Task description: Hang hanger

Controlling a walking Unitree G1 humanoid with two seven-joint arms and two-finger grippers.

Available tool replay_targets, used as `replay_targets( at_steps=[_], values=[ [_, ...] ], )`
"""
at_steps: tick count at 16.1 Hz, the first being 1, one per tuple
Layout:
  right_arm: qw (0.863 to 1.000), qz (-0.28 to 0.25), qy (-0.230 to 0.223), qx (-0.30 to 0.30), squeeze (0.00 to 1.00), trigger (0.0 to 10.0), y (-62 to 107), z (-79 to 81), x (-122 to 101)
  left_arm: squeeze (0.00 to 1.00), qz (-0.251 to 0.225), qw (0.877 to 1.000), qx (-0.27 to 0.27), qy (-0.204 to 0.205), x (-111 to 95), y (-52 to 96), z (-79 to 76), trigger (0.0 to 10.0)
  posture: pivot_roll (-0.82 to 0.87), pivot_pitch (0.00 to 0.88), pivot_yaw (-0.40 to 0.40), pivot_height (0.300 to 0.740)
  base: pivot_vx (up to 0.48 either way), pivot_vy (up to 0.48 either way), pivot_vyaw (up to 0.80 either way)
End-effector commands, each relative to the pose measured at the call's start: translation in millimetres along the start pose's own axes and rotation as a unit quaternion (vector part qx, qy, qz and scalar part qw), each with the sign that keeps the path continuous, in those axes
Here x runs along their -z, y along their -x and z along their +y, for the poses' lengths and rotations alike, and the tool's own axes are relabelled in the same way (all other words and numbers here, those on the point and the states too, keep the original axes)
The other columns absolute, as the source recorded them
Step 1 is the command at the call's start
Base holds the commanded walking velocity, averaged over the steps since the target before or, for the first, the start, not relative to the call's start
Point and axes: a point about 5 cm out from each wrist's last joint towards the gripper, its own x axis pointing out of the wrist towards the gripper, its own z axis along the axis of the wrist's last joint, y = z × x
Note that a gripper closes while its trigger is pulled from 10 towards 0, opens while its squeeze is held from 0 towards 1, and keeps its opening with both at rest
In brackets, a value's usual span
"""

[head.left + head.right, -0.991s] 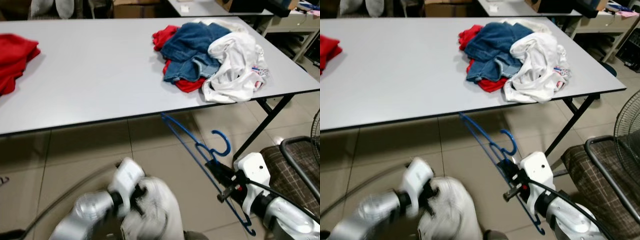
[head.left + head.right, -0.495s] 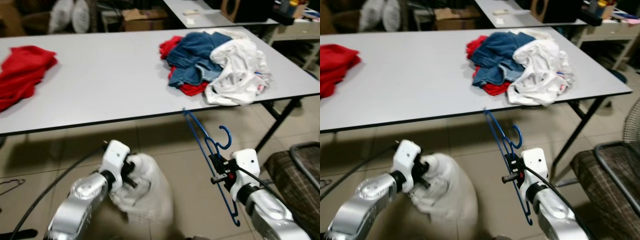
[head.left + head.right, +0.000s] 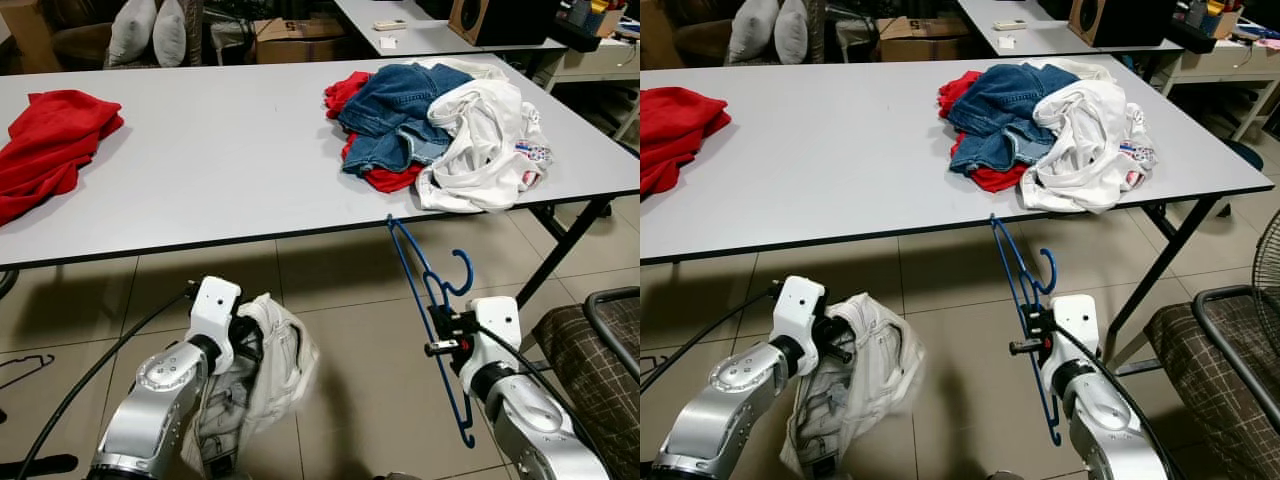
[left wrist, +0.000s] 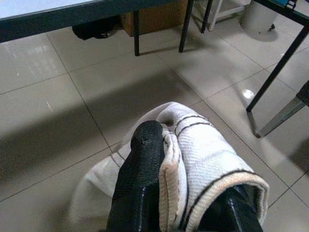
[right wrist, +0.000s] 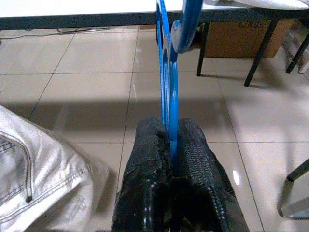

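Note:
A blue plastic hanger (image 3: 424, 300) stands nearly edge-on below the table's front edge, its hook (image 3: 460, 272) curling to the right. My right gripper (image 3: 441, 330) is shut on the hanger's neck; the right wrist view has both black fingers (image 5: 149, 159) pressed against the blue bar (image 5: 166, 72). Lower left, my left gripper (image 3: 246, 332) is shut on a bunched white denim garment (image 3: 252, 385) that hangs toward the floor. In the left wrist view the fabric (image 4: 203, 159) is pinched between the fingers (image 4: 142, 164).
A long grey table (image 3: 220, 160) crosses the view, with a pile of jeans, red and white clothes (image 3: 440, 120) at its right end and a red garment (image 3: 45, 145) at the left. A plaid chair (image 3: 600, 350) stands at the right. Tiled floor lies below.
The camera has shifted, so the table sits slightly differently. The white garment has swung and now hangs longer from my left gripper. The hanger stays in my right gripper, a little more upright.

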Motion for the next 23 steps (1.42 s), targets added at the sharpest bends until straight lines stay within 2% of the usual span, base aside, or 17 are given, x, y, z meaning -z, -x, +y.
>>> replay_targets(
  at_steps=[1, 4, 5, 6, 9, 11, 15, 18, 21, 23],
  values=[
    [1.0, -0.001, 0.002, 0.002, 0.0, 10.0, 2.0, -3.3, 0, 0.0, -0.019, 1.0, -0.001, -0.007, -5, 0.2, -0.6, 10.0, -0.01, 0.0, -0.011, 0.74, 0.0, -0.48, 0.52],
    [1.0, 0.001, 0.013, -0.013, 0.0, 10.0, 2.3, -1.5, 1, 0.0, -0.018, 1.0, 0.0, -0.007, -3, 1.8, -4.9, 10.0, -0.01, 0.0, -0.018, 0.74, 0.0, -0.48, 0.8],
    [1.0, 0.001, 0.009, -0.011, 0.0, 10.0, 2.7, -1.4, 2, 0.0, -0.019, 0.999, 0.006, 0.029, -3, 3.4, -5.4, 10.0, -0.01, 0.0, -0.019, 0.74, 0.0, 0.431, 0.8],
    [1.0, 0.0, -0.007, -0.003, 0.0, 10.0, 3.4, -2.8, 3, 0.0, -0.014, 0.999, 0.014, 0.035, -2, 5.5, -6.3, 10.0, 0.0, 0.0, -0.019, 0.74, 0.0, 0.48, 0.0],
    [1.0, 0.002, -0.019, 0.011, 0.0, 10.0, 3.2, -3.4, 5, 0.0, -0.008, 1.0, 0.015, -0.013, -1, 3.7, -6.2, 10.0, -0.01, 0.0, -0.008, 0.74, 0.0, 0.16, 0.0],
    [0.998, -0.005, -0.034, 0.051, 0.0, 10.0, 7.6, -9.2, 5, 0.0, -0.018, 0.999, 0.02, -0.019, -6, -2.9, -5.5, 10.0, -0.03, 0.0, 0.019, 0.74, 0.0, 0.0, 0.0],
    [0.995, -0.013, -0.044, 0.083, 0.0, 10.0, 17.5, -16.3, 5, 0.0, -0.015, 0.999, 0.037, -0.017, -9, -8.9, -8.7, 10.0, -0.06, 0.0, 0.044, 0.74, 0.0, 0.0, 0.0],
    [0.995, -0.012, -0.042, 0.09, 0.0, 10.0, 23.3, -17.2, 5, 0.0, -0.014, 0.998, 0.056, -0.02, -8, -12.6, -14.9, 10.0, -0.09, 0.0, 0.057, 0.74, -0.236, 0.0, 0.0],
    [0.995, -0.011, -0.039, 0.093, 0.0, 10.0, 24.9, -18.6, 5, 0.0, -0.016, 0.998, 0.055, -0.019, -9, -15.0, -15.7, 10.0, -0.09, 0.0, 0.057, 0.74, -0.371, 0.0, 0.0],
    [0.995, -0.011, -0.038, 0.092, 0.0, 10.0, 22.4, -17.3, 4, 0.0, -0.012, 0.998, 0.05, -0.028, -7, -14.2, -12.9, 10.0, -0.09, 0.0, 0.052, 0.74, 0.0, 0.0, 0.0]
  ],
)
